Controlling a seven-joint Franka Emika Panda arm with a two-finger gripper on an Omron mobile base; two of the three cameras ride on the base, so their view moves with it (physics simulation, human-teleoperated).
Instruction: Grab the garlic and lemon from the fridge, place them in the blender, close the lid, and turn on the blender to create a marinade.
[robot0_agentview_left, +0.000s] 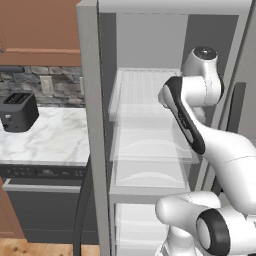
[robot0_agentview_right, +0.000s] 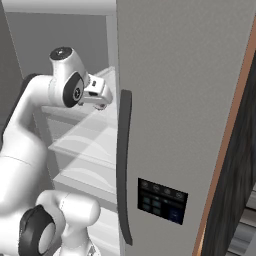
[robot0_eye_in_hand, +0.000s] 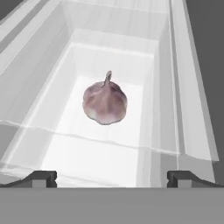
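One item in reach: the garlic (robot0_eye_in_hand: 105, 100) is sitting alone on a white translucent shelf (robot0_eye_in_hand: 94, 155) inside the fridge (robot0_agentview_left: 92, 125), pointed tip standing up.
Gripper: the gripper (robot0_eye_in_hand: 112, 178) is hovering released, its two tips spread wide and sitting short of the garlic, touching nothing.
Step in hand: judging by the task, the arm is reaching for the garlic, the first of the two pickups; nothing is grasped yet.
Next move: the gripper is probably needing to advance along the shelf until the tips are straddling the garlic, then clench around its widest part; the bulb is lying slightly to one side of the midpoint between the tips, so a small sideways correction looks wise.
Hand view: it is giving the garlic and the open tips.
Base views: they are giving the arm bending into the fridge above the stacked shelves, with a toaster (robot0_agentview_left: 19, 111) on the marble table (robot0_agentview_left: 50, 137) beside the fridge, and the fridge door handle (robot0_agentview_right: 124, 165).
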